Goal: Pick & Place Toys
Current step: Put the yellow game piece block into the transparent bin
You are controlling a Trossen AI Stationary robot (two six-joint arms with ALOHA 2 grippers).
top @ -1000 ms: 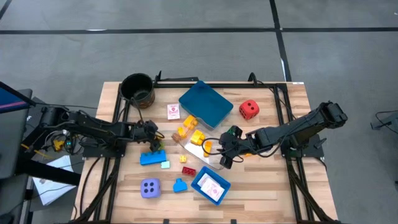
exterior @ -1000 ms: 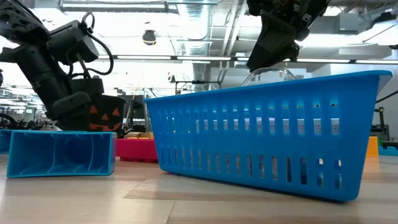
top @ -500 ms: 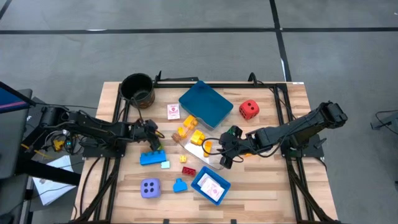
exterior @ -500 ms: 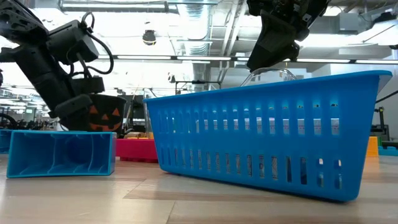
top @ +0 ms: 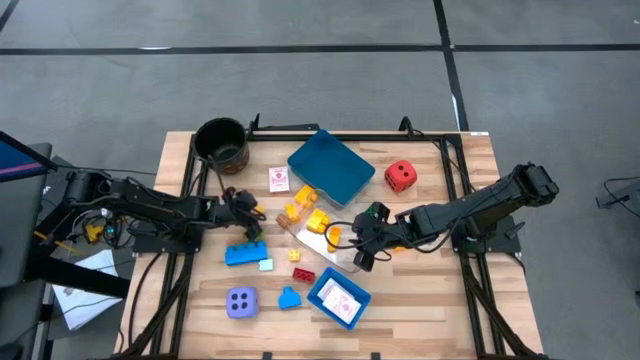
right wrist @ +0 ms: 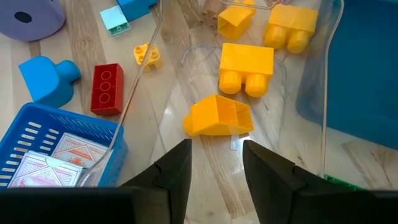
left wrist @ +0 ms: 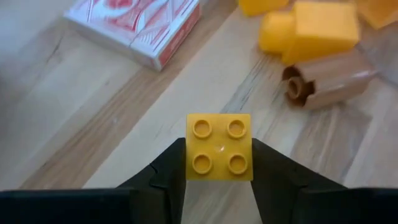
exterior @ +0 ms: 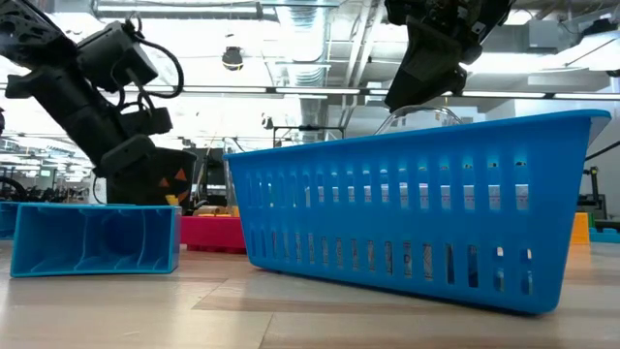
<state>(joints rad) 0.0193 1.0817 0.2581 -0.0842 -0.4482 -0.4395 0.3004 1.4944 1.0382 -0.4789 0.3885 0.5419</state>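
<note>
The left gripper (left wrist: 219,163) is clamped on a yellow four-stud brick (left wrist: 219,146), carrying it clear of the wood; against the picture a second ago it has lifted and drawn back from the long blue brick (top: 245,252). The right gripper (right wrist: 216,163) has not moved: its fingers stand parted above an orange block (right wrist: 217,116) lying on a clear sheet (right wrist: 298,112). On the table lie two dice, red (top: 400,177) and lavender (top: 240,301), one red brick (top: 303,275), and two blue trays (top: 331,167); the nearer tray (top: 338,299) holds white cards (right wrist: 46,158).
</note>
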